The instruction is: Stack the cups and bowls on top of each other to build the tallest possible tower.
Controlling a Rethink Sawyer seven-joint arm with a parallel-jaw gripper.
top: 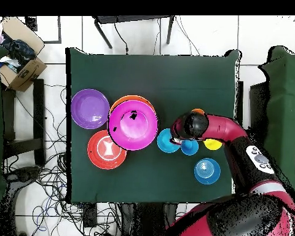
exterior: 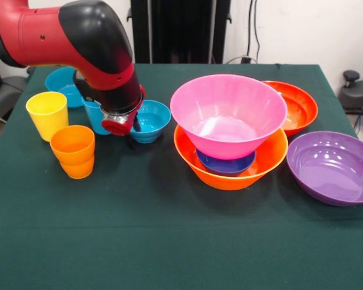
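My gripper (exterior: 132,132) hangs at the left rim of the small teal bowl (exterior: 152,121), mostly hidden under the wrist; from above the gripper (top: 174,140) sits beside that teal bowl (top: 166,141). Just behind the wrist stands the light blue cup (exterior: 95,116), partly covered. The yellow cup (exterior: 47,113) and the orange cup (exterior: 74,151) stand upright to the left. In the middle the tower has the large pink bowl (exterior: 228,112) on the small dark blue bowl (exterior: 225,164), inside the large orange bowl (exterior: 230,172). From above, the pink bowl (top: 133,125) covers most of the tower.
The wide red-orange bowl (exterior: 297,104) sits behind the tower on the right and the wide purple bowl (exterior: 333,168) at the right edge. A shallow light blue bowl (exterior: 62,84) lies behind the cups. Dark green cloth (exterior: 169,241) covers the table.
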